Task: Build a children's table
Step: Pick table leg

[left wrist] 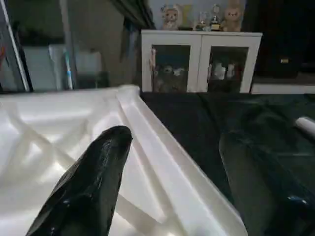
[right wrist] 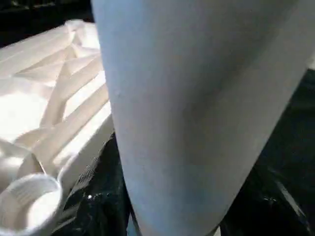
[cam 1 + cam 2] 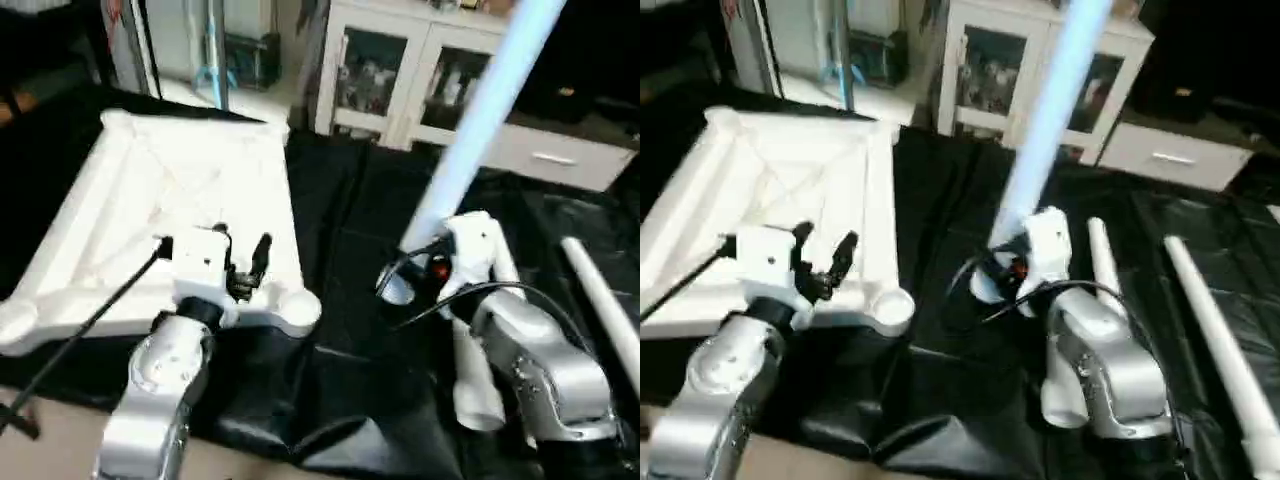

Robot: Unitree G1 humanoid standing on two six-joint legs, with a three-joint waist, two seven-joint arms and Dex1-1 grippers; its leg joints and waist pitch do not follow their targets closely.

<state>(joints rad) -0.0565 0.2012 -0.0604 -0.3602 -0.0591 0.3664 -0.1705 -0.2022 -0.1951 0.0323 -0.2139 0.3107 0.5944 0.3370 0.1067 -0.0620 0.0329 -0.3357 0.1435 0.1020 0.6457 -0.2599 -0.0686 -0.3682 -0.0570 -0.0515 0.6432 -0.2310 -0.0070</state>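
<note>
- Two silver forearms reach in from the 6 o'clock edge of the head views, the robot's left one at about 7 o'clock and the right one at about 5 o'clock.
- One left gripper (image 3: 243, 262) hovers over the near edge of the tabletop, its jaws released, two black fingers (image 1: 91, 182) spread apart with nothing between them.
- One right gripper (image 3: 425, 270) sits near the centre of the scene, jaws grasping one leg, the raised leg (image 3: 485, 110); this white tube slants up from the gripper toward 1 o'clock and leaves the frame at the top.
- One white tabletop (image 3: 150, 200) lies upside down on the black sheet (image 3: 350, 300), taking up the 9 to 11 o'clock area, with its crossed ribs facing up.
- One round corner socket (image 2: 27, 204) at the tabletop's near right corner sits just beside the raised leg's lower end, apart from it, in the right wrist view.
- Three more white legs lie on the sheet, so four legs are counted in all: one short-looking leg (image 3: 1102, 255) just past the right forearm, one long leg (image 3: 1215, 350) running along the 3 to 4 o'clock side, and one leg end (image 3: 475, 385) tucked under the right forearm.
- One white cabinet (image 3: 400, 75) with two glass doors stands behind the sheet at 12 o'clock.
- Several small figurines (image 1: 197, 17) stand on top of the cabinet; their count is unclear.
</note>
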